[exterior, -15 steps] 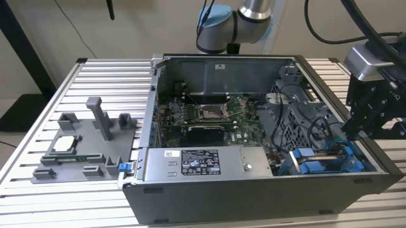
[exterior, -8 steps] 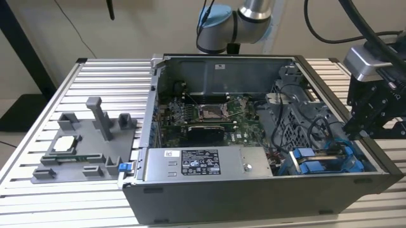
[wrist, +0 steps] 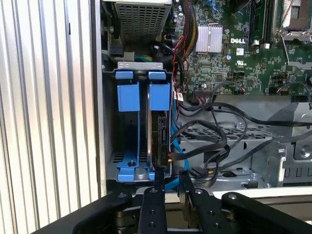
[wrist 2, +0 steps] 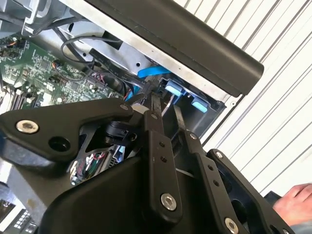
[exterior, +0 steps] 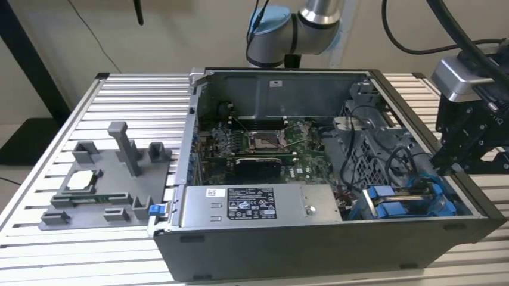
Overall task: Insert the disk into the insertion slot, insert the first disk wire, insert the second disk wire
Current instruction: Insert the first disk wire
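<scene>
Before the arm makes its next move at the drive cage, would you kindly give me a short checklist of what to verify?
1. Disk seated in the insertion slot: ok, it stands upright in the cage in its blue carrier.
2. End effector lined up with the disk's edge: not ok.
3. Blue wire plugged into the disk: cannot tell, its connector is hidden.
4. Black cables out of the approach path: not ok, they loop right beside the disk.
5. Workspace free of people: not ok, a hand is close by in the second wrist view.
</scene>
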Available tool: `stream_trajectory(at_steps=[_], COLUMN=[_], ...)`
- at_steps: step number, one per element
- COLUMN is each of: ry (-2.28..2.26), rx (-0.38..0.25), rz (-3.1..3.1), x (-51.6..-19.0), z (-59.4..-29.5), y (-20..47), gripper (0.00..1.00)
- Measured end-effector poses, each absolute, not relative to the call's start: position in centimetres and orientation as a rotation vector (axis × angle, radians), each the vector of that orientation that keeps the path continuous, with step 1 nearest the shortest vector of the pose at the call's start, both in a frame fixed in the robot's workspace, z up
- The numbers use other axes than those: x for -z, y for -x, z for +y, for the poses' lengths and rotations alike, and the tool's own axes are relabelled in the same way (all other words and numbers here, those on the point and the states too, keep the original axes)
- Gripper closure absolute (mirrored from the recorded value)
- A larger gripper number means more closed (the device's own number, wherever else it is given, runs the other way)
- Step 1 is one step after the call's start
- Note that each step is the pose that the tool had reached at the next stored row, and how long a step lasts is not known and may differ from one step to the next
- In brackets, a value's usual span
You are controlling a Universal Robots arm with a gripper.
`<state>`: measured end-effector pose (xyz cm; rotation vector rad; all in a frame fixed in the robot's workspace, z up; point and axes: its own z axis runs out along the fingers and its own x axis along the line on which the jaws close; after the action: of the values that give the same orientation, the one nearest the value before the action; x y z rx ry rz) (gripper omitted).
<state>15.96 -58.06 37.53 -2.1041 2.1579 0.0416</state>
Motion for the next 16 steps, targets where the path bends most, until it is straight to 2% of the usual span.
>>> stream_trajectory(at_steps=[16], ry=[2.104], rx=[-0.04], rz=[2.157], x=[-37.53], z=[-57.98], y=[-16.17], gripper=[0.0])
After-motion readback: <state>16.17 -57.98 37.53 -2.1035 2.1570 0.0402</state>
